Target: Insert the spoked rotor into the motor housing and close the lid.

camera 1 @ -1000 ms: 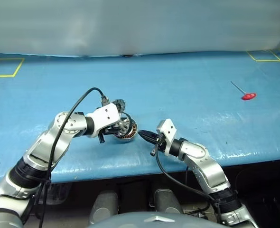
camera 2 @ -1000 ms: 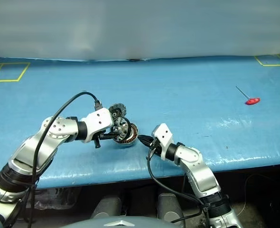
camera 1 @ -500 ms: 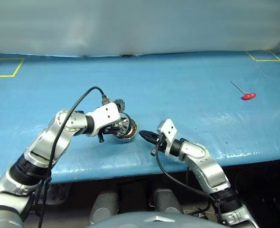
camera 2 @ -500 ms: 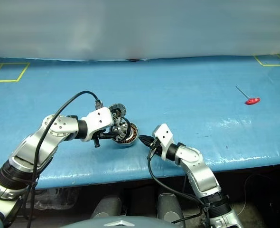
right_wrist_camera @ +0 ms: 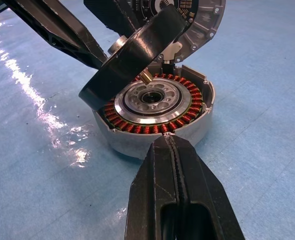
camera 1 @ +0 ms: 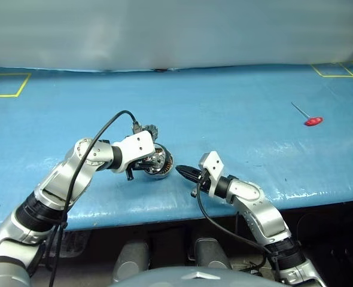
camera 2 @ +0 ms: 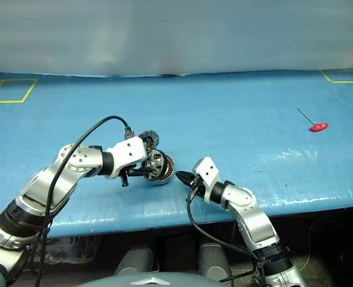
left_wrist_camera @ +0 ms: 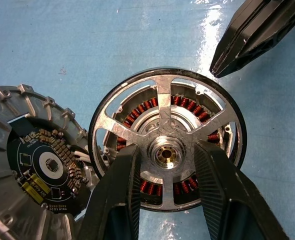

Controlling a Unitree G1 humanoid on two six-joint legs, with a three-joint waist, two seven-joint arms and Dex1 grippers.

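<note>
You have the spoked rotor [left_wrist_camera: 166, 145] tilted over the motor housing [right_wrist_camera: 160, 117], one edge low at the copper windings and the other raised, so it is not seated flat in the cup. The housing rests on the blue table [camera 1: 224, 107] near its front edge, in front of the robot. The lid [left_wrist_camera: 25, 172] stands open just beside the housing, joined at its edge, its dark inner face with the circuit parts turned up. Your left gripper [left_wrist_camera: 165, 165] has hold of the rotor: its two black fingers [left_wrist_camera: 118, 187] are partly spread and sit either side of the silver hub, pressed across the spokes. Your right gripper [right_wrist_camera: 175, 165] has its fingers pressed fully together with nothing between them, the tip right at the housing's grey outer wall on the side away from the lid; contact is too close to call. Far off to the right on the table lies a red-handled tool [camera 1: 309, 118].
</note>
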